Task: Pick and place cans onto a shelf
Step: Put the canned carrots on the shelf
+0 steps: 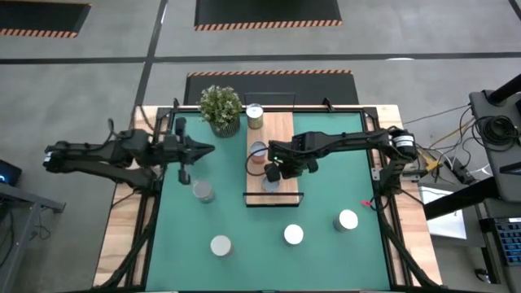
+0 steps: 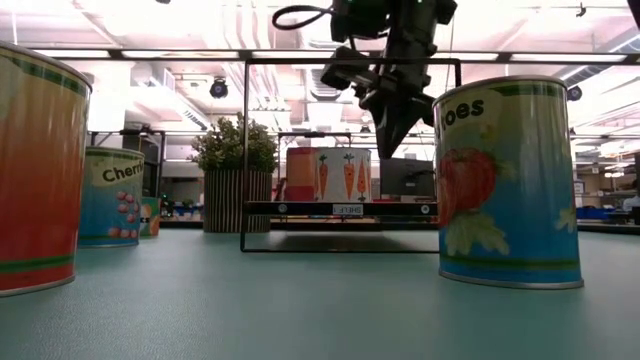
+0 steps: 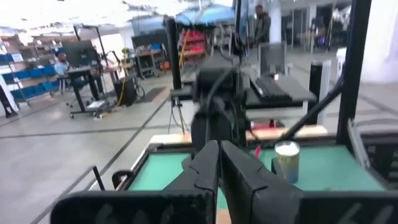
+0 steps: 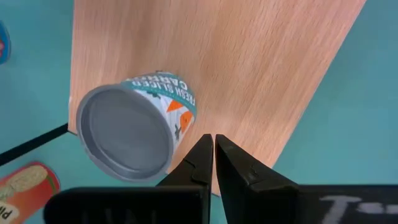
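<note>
From where I stand the job looks partly done. The shelf [image 1: 277, 130], a long wooden board with a thin black frame, lies up the middle of the green mat [image 1: 326, 195], and three cans sit on it: one at the far end [image 1: 255, 115] beside the potted plant [image 1: 221, 108], one around the middle [image 1: 259, 152], and the carrot can [image 4: 138, 127] at the near end, standing upright on the wood. The right gripper [image 1: 273, 173] hangs just above the shelf close to that carrot can, its fingers pressed together and holding nothing; I'd judge that can is delivered. Four cans are still down on the mat: one to the left of the shelf [image 1: 203, 191], and three across the near side, left [image 1: 221, 245], middle [image 1: 293, 235] and right [image 1: 348, 220]. The left gripper [image 1: 203, 150] is held above the mat's left side, near the plant, fingers also closed and empty. So, as I reckon it, nearly half the cans are shelved and four more trips remain, with space left on the board between those already there.
</note>
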Robot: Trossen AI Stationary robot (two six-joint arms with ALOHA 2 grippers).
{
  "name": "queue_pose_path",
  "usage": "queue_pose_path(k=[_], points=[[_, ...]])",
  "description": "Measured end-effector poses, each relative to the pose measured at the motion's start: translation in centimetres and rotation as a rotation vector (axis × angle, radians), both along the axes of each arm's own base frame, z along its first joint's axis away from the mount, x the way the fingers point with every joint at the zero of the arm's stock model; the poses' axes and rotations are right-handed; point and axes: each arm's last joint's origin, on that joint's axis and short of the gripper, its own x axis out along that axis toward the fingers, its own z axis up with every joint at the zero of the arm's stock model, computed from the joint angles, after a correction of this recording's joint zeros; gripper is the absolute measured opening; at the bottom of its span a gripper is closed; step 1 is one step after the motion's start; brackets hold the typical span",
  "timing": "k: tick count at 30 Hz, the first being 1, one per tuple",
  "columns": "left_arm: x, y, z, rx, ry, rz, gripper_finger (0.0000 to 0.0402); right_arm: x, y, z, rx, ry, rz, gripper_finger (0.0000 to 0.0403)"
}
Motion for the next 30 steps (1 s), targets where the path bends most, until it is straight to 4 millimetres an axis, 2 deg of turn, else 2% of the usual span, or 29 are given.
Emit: queue_pose_path(k=[8, 14, 18, 25, 30], points=[[-1.3, 0.0, 0.2, -0.012, -0.029, -0.035, 0.0, 0.0, 0.0, 0.0, -0.004, -0.002, -0.001, 0.0009], [-1.2, 0.0, 0.1, -0.021, -0.025, -0.036, 0.0, 0.7, -0.1, -1.1, -0.01, 0.008, 0.009, 0.0009], [-1.2, 0.0, 0.1, -0.021, -0.024, -0.036, 0.0, 1.5, -0.1, -1.5, -0.011, -0.043, 0.019, 0.0009], [-1.1, 0.0, 0.1, -0.02, -0.022, -0.036, 0.0, 3.0, 0.0, -0.6, 0.018, -0.229, 0.04, 0.0009], [-1.1, 0.0, 0.1, -0.018, -0.019, -0.036, 0.0, 2.6, 0.0, 0.4, 0.011, -0.254, 0.049, 0.0009]])
